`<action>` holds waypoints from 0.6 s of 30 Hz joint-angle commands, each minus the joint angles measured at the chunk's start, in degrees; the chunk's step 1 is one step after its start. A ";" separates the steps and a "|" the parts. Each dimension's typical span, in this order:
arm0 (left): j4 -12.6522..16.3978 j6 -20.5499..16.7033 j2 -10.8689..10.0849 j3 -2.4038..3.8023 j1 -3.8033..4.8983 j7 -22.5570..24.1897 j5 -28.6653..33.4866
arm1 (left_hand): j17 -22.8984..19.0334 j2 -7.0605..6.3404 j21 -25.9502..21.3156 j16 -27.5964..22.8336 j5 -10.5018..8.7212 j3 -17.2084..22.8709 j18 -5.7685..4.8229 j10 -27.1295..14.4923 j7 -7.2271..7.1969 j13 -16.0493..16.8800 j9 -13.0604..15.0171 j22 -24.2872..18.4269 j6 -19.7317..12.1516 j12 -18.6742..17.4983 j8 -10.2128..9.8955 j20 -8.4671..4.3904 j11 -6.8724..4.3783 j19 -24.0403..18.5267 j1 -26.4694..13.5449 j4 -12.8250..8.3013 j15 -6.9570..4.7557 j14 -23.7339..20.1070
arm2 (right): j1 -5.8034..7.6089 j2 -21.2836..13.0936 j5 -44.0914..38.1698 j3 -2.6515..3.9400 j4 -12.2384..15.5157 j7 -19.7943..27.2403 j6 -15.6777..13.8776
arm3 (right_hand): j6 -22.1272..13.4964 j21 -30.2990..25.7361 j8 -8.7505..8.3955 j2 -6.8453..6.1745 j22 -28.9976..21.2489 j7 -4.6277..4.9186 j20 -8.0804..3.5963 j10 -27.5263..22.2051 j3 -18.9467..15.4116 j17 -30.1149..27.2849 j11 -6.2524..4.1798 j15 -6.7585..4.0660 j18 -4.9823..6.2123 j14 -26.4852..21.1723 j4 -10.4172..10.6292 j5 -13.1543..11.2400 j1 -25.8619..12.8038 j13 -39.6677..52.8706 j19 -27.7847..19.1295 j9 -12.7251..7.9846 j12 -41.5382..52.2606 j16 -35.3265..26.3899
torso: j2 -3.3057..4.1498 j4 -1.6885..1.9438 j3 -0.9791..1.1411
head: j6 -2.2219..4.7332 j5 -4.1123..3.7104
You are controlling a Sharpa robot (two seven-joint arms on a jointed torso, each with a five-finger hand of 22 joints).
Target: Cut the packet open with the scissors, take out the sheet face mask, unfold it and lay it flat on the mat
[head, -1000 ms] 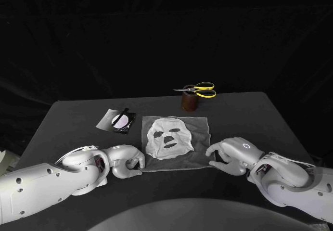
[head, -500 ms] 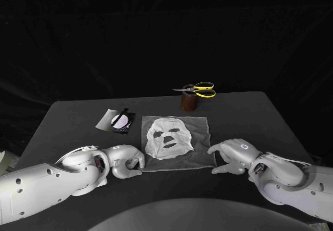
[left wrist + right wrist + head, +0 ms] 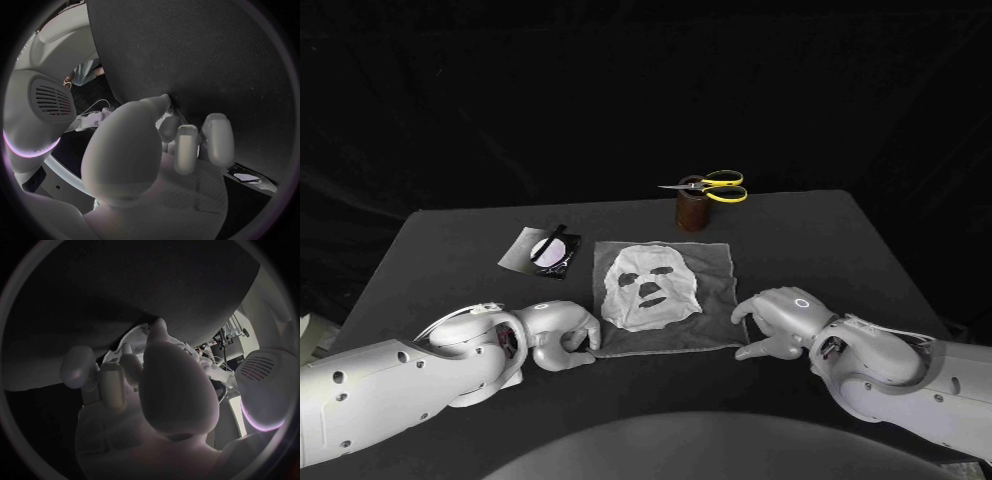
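Though near, scissors [image 3: 711, 185] (atop holder [image 3: 691, 214]) beyond mat [image 3: 718, 280]

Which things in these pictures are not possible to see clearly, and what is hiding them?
- Head view: whether the left hand touches or pinches the mat at its near corner; the hand's own curled fingers cover the contact.
- Head view: the same for the right hand at the other near corner.
- Head view: the print on the packet; too small.
- Head view: how the scissors rest on the brown holder; too small.
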 commanded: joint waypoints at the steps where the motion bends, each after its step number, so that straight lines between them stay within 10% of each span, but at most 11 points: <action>1: -0.14 0.83 0.12 -0.19 -0.19 -0.95 -0.65 | 13.02 0.60 -0.18 0.32 0.23 0.36 -0.12 0.01 0.41 0.11 0.04 1.42 -0.10 -0.01 0.34 -0.10 0.13 0.03 0.08 -0.02 -0.40 5.29 | -0.51 0.56 -0.87 -0.32 -1.02 -1.33 2.18 | 3.01 0.81 1.32 8.75 8.08 -0.89 -0.39 0.30 3.97 7.37 -1.00 -0.89 0.57 1.94 -1.90 0.01 6.91 0.35 0.56 0.40 0.72 0.50 | -0.01 -0.02 0.01 | 0.00 0.06; 7: -0.14 0.75 0.12 -0.19 -0.19 -1.03 -0.56 | 13.02 0.60 -0.18 0.32 0.23 0.36 -0.12 0.01 0.41 0.11 0.04 1.42 -0.10 -0.01 0.34 -0.10 0.13 0.03 0.08 -0.02 -0.40 5.29 | -0.56 0.83 -1.23 -0.32 -1.20 -0.11 2.40 | 6.94 2.56 3.64 11.70 8.51 -3.19 -1.71 1.28 8.26 8.09 -2.87 -2.43 0.28 2.45 -3.06 0.03 12.35 1.14 1.24 1.01 2.20 1.34 | 0.01 -0.02 -0.01 | 0.00 0.03; 18: -0.14 0.69 0.14 -0.19 -0.19 -1.21 -0.30 | 12.99 0.62 -0.22 0.31 0.24 0.68 -0.11 0.04 0.47 0.19 0.06 1.37 -0.15 0.02 0.40 -0.08 0.19 -0.02 -0.03 -0.23 -0.36 5.28 | -0.58 1.13 -3.26 -0.31 -1.19 -0.83 1.84 | 7.36 3.44 5.22 11.67 8.69 -3.60 -2.46 1.86 11.85 8.41 -3.32 -2.95 0.08 2.71 -2.13 0.03 13.48 1.22 1.52 1.60 2.57 1.69 | 0.00 0.00 -0.02 | 0.00 -0.03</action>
